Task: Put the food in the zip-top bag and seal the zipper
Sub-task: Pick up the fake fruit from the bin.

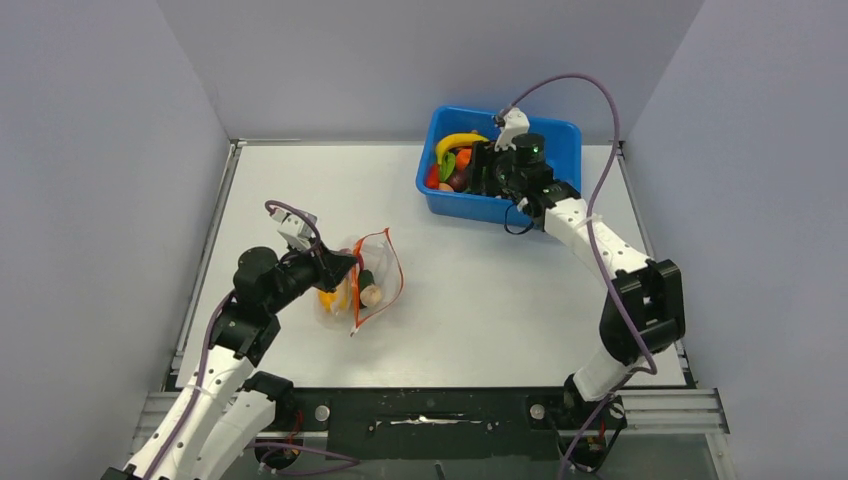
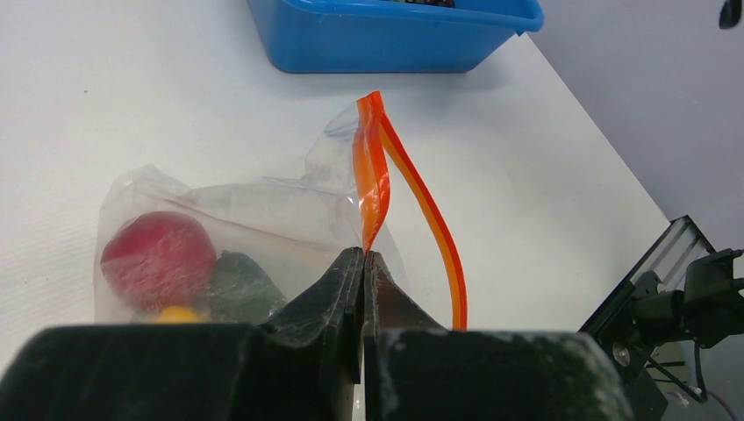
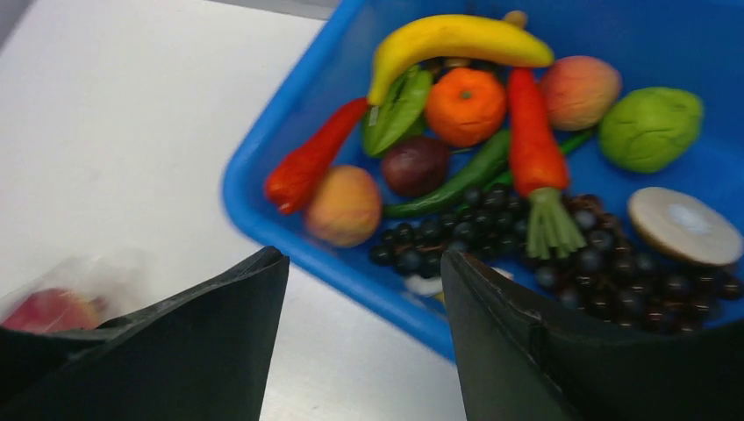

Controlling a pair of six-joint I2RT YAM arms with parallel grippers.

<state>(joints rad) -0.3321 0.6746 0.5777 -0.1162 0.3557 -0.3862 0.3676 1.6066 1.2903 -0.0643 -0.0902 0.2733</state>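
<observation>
Far right of the white table [image 1: 480, 280] there's a blue bin [image 1: 565, 140] full of toy food: a banana [image 3: 447, 39], an orange [image 3: 465, 105], a carrot [image 3: 533, 140], a red chili [image 3: 311, 162], a pile of dark grapes [image 3: 605, 263] and more. Nothing lies between it and the zip-top bag [image 1: 355, 285], which sits well apart on the left side of the table, right in front of the left arm. The bag is clear and crinkly, with a red apple [image 2: 158, 259] and a dark green piece [image 2: 237, 285] touching inside, plus a yellow bit underneath. Its orange-red zipper [image 2: 373, 175] stands up with the two strips split apart, so the mouth is open. The left gripper [image 2: 363, 254] is pressed together, and as far as I can tell it's pinching one zipper strip partway along, though the contact spot is tiny. The right gripper [image 3: 364, 259] is spread wide at the bin's near wall, holding nothing.
</observation>
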